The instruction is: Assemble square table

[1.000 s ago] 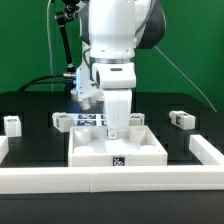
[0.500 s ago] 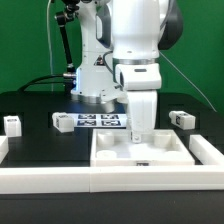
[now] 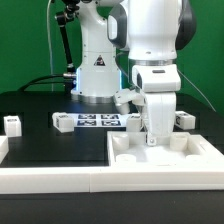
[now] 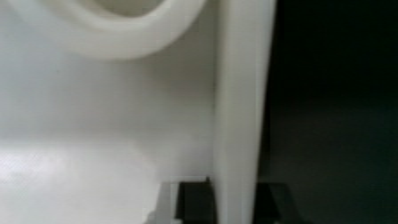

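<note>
While the hand (image 3: 152,140) clamps the tabletop (image 3: 135,158) rim, lower right, positioning seems underway; next, fetch a leg (image 3: 12,124).

A plain green wall (image 3: 25,40) fills the back of the exterior view, evenly lit. Below it lies a black counter (image 3: 40,145), with dark cables (image 3: 42,83) trailing along its far edge at the exterior view's left.

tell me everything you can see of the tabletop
The tabletop is a large white square tray, plastic-looking, with raised rims and round recesses at its corners. It lies flat, open side up, on the black table toward the exterior view's right, just behind the white border bar. The pincer is shut on its rear rim.
</note>
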You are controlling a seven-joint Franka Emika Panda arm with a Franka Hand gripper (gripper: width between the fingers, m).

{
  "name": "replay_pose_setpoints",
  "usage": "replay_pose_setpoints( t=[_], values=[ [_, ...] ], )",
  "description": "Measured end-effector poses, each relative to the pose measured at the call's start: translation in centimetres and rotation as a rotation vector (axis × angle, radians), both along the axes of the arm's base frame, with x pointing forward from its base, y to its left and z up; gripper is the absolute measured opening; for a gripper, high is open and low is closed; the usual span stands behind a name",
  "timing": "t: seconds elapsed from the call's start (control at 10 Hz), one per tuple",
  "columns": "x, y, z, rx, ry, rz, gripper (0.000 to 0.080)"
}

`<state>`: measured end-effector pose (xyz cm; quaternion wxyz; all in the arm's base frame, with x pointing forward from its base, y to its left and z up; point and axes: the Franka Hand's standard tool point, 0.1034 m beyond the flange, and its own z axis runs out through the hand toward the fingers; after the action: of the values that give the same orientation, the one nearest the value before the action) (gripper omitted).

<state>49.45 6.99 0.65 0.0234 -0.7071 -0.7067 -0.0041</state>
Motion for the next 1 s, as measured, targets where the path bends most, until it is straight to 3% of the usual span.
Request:
replay_pose_setpoints(
  t=[0.3, 0.5, 0.6, 0.7, 0.8, 1.0],
  values=[
    [-0.07, -0.03, -0.05, 0.0, 0.001, -0.001, 0.0054],
    [-0.08, -0.07, -0.07, 0.0, 0.001, -0.002, 0.0433],
    [-0.08, -0.08, -0.08, 0.0, 0.001, -0.002, 0.0433],
    [-0.09, -0.1, -0.09, 0.0, 0.002, -0.002, 0.0563],
    [-0.05, -0.1, -0.05, 0.0, 0.001, -0.003, 0.0631],
    [0.02, -0.04, 0.24, -0.001, -0.004, -0.011, 0.0644]
  ],
)
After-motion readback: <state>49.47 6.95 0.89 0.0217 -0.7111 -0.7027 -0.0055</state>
